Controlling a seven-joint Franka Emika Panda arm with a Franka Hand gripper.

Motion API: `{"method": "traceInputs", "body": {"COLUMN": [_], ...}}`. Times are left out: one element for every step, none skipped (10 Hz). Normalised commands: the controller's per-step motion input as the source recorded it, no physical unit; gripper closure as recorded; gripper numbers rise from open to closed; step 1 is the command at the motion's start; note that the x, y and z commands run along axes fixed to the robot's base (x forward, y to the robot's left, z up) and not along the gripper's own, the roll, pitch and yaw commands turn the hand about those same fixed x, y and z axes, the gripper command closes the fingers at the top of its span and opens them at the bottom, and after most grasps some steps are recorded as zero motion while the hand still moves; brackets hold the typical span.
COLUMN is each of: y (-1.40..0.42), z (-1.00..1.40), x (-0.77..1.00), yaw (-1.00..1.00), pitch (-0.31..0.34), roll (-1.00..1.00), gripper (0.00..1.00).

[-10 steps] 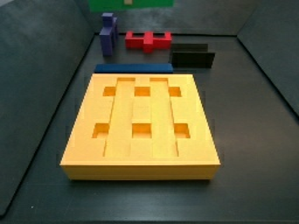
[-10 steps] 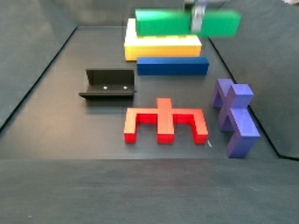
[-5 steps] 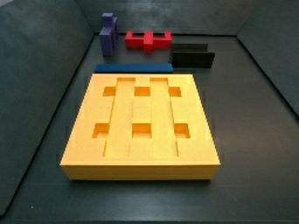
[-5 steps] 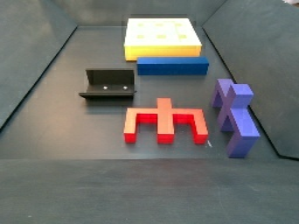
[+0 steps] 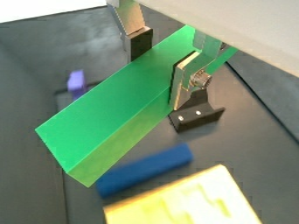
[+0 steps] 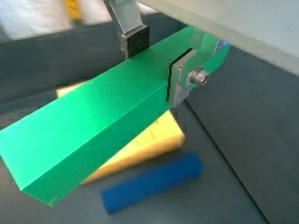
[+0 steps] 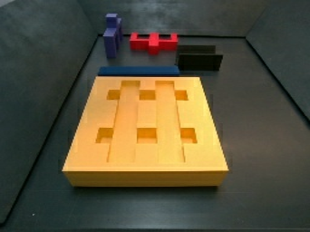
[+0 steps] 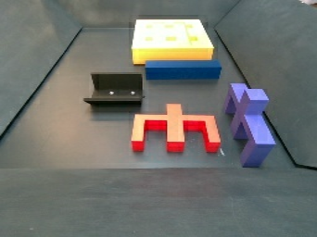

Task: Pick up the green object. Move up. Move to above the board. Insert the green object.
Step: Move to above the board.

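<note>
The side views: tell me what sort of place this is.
Probably a robot test enclosure for assembly tasks: dark walled floor, yellow board, loose coloured blocks, fixture. Out of both side views, the gripper holds the green object.

1. One green bar [image 5: 117, 122], seen in both wrist views [image 6: 105, 122], clamped between the two silver fingers [image 5: 187, 74] of the single claw [image 5: 163, 54], which is raised above the floor and out of both side views
2. One yellow board [image 7: 145, 127] with six square recesses, three in each of two rows
3. One blue bar [image 8: 183, 69], lying just beside the board's end
4. One red notched block [image 8: 176, 128]
5. One purple zig-zag block: it looks like two parts in a side view; it is seen to be a single piece [image 7: 111, 32] from the opposite side
6. One dark fixture [image 8: 115, 91] on the floor
</note>
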Motion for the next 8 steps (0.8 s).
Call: {"method": "traceInputs", "body": {"y": [-1.40, -1.40, -0.92, -0.52, -0.30, -0.20, -0.12, -0.08], "z": [0.23, 0.23, 0.17, 0.11, 0.07, 0.05, 0.04, 0.03], "x": [0.33, 0.36, 0.28, 0.21, 0.14, 0.10, 0.08, 0.08], "yaw": [1.00, 1.00, 1.00, 1.00, 1.00, 1.00, 1.00, 1.00], "pitch": [0.059, 0.067, 0.091, 0.105, 0.111, 0.116, 0.129, 0.145], "roll": [0.04, 0.04, 0.04, 0.05, 0.05, 0.06, 0.07, 0.08], "gripper": [1.00, 1.00, 1.00, 1.00, 1.00, 1.00, 1.00, 1.00]}}
